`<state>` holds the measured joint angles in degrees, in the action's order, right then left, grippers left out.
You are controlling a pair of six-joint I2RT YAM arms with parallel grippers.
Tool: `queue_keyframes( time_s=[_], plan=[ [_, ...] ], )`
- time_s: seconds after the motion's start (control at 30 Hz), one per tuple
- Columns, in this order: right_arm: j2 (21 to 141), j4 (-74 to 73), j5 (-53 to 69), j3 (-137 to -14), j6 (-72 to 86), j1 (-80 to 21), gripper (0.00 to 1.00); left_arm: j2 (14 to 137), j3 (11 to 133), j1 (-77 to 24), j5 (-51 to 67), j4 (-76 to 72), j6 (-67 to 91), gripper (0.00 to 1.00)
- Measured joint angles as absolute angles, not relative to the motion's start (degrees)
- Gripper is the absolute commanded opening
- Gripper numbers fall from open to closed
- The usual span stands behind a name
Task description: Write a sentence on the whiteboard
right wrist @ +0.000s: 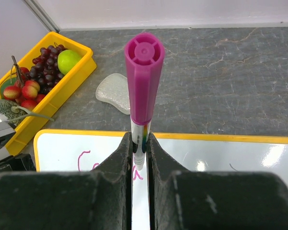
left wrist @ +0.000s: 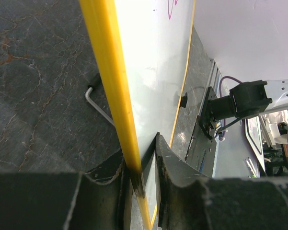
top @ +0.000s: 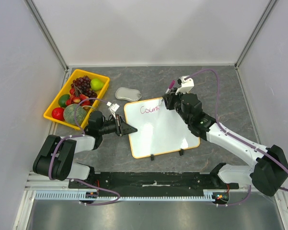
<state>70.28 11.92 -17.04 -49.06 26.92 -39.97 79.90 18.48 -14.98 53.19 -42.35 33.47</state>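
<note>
Magenta-capped marker [right wrist: 144, 67] stands pinched upright between the right gripper's [right wrist: 140, 143] closed fingers. Its tip, I think, touches the whiteboard [top: 163, 134] directly beneath them, where the sentence [top: 150, 109] must continue rightward. The left gripper [left wrist: 140, 165] is clamped on the board's yellow rim.
</note>
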Motion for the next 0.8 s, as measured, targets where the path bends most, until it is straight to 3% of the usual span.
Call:
queue_keyframes(
  time_s=[0.8],
  plan=[
    [72.62, 12.36, -19.16, -49.23, 26.79, -39.11, 0.00, 79.90, 18.48, -14.98, 53.17, -42.26, 33.47, 0.02]
  ],
)
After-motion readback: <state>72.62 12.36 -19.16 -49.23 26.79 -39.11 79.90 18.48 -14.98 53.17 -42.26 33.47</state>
